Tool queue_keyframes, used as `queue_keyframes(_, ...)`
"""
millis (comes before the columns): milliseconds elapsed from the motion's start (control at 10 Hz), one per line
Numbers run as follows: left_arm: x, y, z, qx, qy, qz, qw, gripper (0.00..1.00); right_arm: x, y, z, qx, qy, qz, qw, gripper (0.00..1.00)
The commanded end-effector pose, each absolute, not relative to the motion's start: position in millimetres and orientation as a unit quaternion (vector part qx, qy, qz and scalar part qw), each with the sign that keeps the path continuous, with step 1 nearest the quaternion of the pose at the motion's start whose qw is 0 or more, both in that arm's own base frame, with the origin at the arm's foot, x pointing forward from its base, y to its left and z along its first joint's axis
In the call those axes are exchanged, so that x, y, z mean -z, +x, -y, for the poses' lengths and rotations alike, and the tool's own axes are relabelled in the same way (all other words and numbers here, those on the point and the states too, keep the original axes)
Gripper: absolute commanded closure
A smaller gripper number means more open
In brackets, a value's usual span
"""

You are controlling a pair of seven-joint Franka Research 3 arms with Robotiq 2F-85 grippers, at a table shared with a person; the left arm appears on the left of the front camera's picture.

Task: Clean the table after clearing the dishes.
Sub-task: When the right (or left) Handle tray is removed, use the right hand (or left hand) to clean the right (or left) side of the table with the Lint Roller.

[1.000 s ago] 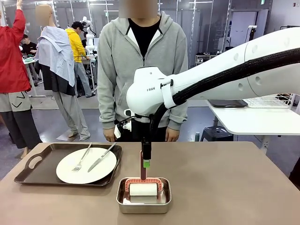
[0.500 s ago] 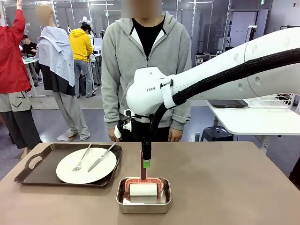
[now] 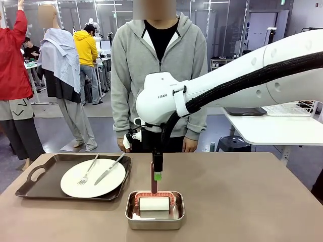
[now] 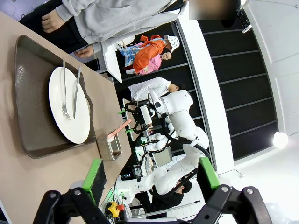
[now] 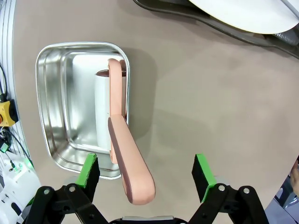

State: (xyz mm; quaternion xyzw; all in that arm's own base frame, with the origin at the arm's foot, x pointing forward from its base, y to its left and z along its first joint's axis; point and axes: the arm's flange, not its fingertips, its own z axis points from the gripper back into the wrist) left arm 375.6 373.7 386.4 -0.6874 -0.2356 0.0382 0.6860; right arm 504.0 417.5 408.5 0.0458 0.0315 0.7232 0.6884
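On the brown table (image 3: 242, 201), at the left, a dark tray (image 3: 35, 184) carries the dishes: a white plate (image 3: 93, 179) with a fork (image 3: 87, 171) and a knife (image 3: 109, 169). A steel pan (image 3: 132, 214) at the front middle holds a white roller whose pink handle (image 3: 153, 182) stands upright. My right gripper (image 3: 158, 175) hangs over the pan. In the right wrist view it is open (image 5: 145, 171) with the pink handle (image 5: 133, 172) between its green pads, apparently untouched. My left gripper (image 4: 151, 173) is open and holds nothing. Beyond it lie the tray (image 4: 28, 93) and plate (image 4: 69, 105).
A person in a grey hoodie (image 3: 159, 65) stands at the table's far edge, hands down. A white table with a wire rack (image 3: 272, 126) stands behind at the right. The right half of the brown table is bare.
The person at the far side has shifted slightly to the right. Neither the right arm nor the things on the table have moved.
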Motion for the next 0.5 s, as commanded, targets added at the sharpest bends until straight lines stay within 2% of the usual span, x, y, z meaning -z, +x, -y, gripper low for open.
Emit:
queue_keyframes(0, -387, 373, -375, -0.042, -0.684, 0.232, 0.691, 0.00, -419, 517, -400, -0.690, 0.107, -0.035, 0.715, 0.00)
queue_keyframes(100, -387, 373, -375, -0.042, -0.684, 0.232, 0.691, 0.00, -430, 525, -378, -0.653, 0.216, -0.030, 0.725, 0.00)
queue_keyframes(400, -387, 373, -375, -0.042, -0.684, 0.232, 0.691, 0.00, -442, 547, -280, -0.517, 0.427, 0.036, 0.741, 0.00)
